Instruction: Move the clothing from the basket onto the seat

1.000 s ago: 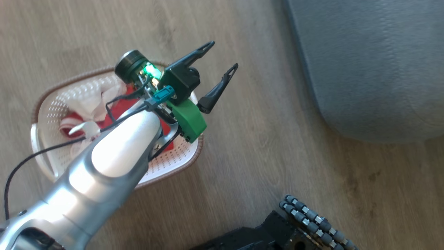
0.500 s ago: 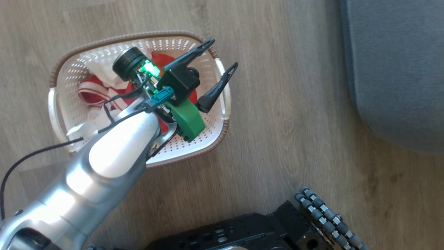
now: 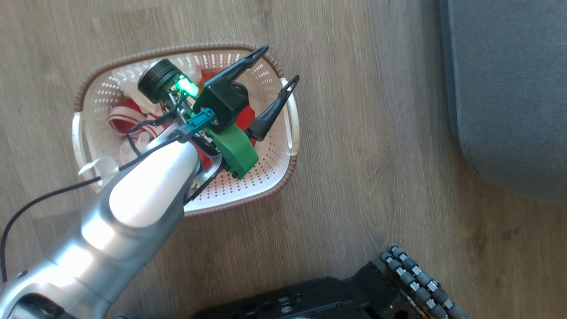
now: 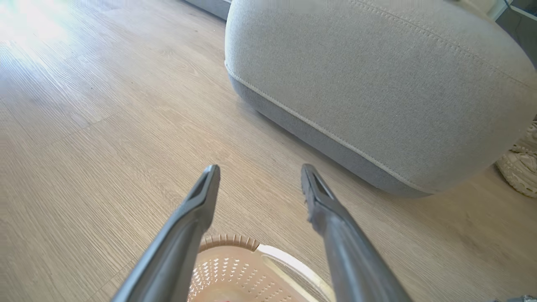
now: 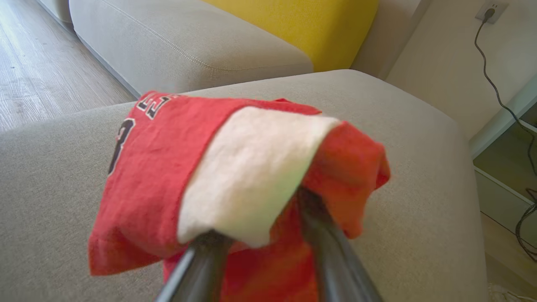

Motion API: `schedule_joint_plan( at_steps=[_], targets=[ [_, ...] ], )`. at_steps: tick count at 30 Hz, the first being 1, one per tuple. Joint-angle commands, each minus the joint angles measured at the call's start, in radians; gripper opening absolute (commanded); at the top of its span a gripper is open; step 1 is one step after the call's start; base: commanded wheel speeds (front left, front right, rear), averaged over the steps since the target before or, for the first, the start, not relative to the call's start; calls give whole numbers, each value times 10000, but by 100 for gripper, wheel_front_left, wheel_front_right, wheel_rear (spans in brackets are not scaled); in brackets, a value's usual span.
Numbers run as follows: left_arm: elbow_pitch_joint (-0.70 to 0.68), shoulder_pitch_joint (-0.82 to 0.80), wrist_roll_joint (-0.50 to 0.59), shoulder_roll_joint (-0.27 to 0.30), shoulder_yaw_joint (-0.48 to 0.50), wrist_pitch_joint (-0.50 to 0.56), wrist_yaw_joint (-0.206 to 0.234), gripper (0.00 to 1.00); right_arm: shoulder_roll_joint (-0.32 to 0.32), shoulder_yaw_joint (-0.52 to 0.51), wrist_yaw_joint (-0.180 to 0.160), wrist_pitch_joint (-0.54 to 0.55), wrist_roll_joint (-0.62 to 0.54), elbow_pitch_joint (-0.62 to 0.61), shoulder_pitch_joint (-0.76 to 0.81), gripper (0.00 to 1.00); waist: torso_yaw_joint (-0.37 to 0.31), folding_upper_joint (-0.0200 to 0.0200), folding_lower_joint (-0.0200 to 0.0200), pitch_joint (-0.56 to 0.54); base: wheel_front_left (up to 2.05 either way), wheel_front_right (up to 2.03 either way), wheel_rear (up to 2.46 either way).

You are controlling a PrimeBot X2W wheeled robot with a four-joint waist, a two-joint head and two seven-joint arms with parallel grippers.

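Head view swung since a second ago: basket nearer centre, seat pushed to the right edge.

Red and white clothing [image 3: 122, 119] lies bunched in the basket [image 3: 266, 168], which stands on the wood floor [image 3: 363, 146]. The left gripper [image 3: 280, 64] hangs above the basket's right end, its fingers spread wide and empty as before; a second ago its tips showed over bare floor. Well apart to the right is the grey seat [image 3: 509, 88]. Over that cushion, in the right wrist view, the red jersey [image 5: 168, 167] with its dark 3 drapes across the right gripper [image 5: 260, 235], whose fingers stand parted, their tips hidden under the cloth.
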Motion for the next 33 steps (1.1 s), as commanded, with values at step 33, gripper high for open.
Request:
schedule_joint_plan(
  at_steps=[33],
  targets=[
    [-113,3725,473,-1024,4971,-49,-40,100,1429,5318,69,-48,2588,-6320,6401,100,1307,0,0,-4701,0,0,0]
  ],
)
